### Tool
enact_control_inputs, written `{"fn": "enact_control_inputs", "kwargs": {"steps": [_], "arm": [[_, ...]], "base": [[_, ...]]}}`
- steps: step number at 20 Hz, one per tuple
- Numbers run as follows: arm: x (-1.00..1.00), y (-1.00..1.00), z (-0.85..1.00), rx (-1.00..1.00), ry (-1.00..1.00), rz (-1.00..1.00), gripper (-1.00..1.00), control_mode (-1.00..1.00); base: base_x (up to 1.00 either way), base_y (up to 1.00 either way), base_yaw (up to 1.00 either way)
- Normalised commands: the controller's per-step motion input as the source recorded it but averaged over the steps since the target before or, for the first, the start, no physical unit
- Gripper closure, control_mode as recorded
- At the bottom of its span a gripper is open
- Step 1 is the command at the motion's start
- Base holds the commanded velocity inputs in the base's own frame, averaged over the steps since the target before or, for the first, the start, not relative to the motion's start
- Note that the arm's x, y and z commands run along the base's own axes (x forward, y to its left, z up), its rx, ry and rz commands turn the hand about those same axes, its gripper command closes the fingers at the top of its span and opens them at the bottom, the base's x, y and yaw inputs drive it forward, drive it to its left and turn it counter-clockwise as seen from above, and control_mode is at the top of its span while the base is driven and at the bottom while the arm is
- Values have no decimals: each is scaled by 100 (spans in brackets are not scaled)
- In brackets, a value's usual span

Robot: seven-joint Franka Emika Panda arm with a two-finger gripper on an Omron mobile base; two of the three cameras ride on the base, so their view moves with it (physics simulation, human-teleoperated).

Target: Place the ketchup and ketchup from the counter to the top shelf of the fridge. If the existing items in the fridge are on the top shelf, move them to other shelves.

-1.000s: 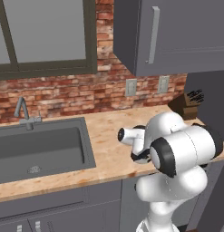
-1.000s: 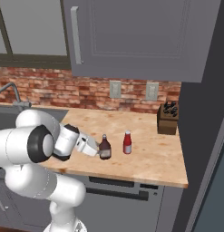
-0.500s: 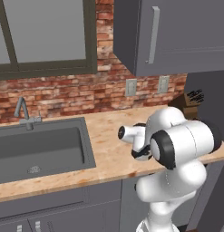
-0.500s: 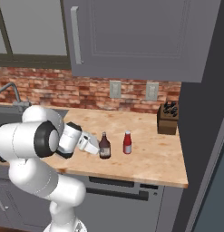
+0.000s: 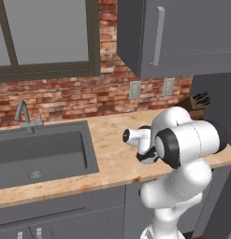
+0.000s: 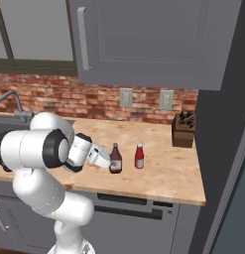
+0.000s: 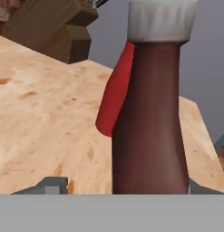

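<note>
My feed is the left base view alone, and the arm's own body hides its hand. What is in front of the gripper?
Observer: The dark brownish-red ketchup bottle, upright on the counter, right at the gripper.
Operator: Where's the other bottle?
Observer: The bright red ketchup bottle stands just past it, toward the knife block.
Operator: Is the dark one gripped yet?
Observer: Unclear; the hand view has it between the fingertips, with a gap on one side.

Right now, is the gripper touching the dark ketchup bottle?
Cannot tell. Hand view: dark ketchup bottle stands close between the fingertips, contact hidden. Right base view: gripper reaches it, no clear gap.
</note>
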Motion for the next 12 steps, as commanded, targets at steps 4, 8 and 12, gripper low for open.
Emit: {"fn": "enact_control_inputs", "kwargs": {"steps": [4,8,12], "arm": [[0,-3,-2,0,0,0,100,-100],[0,0,0,0,0,0,100,-100],[-13,0,10,0,-1,0,100,-100]], "base": [[0,0,0],[0,0,0],[0,0,0]]}}
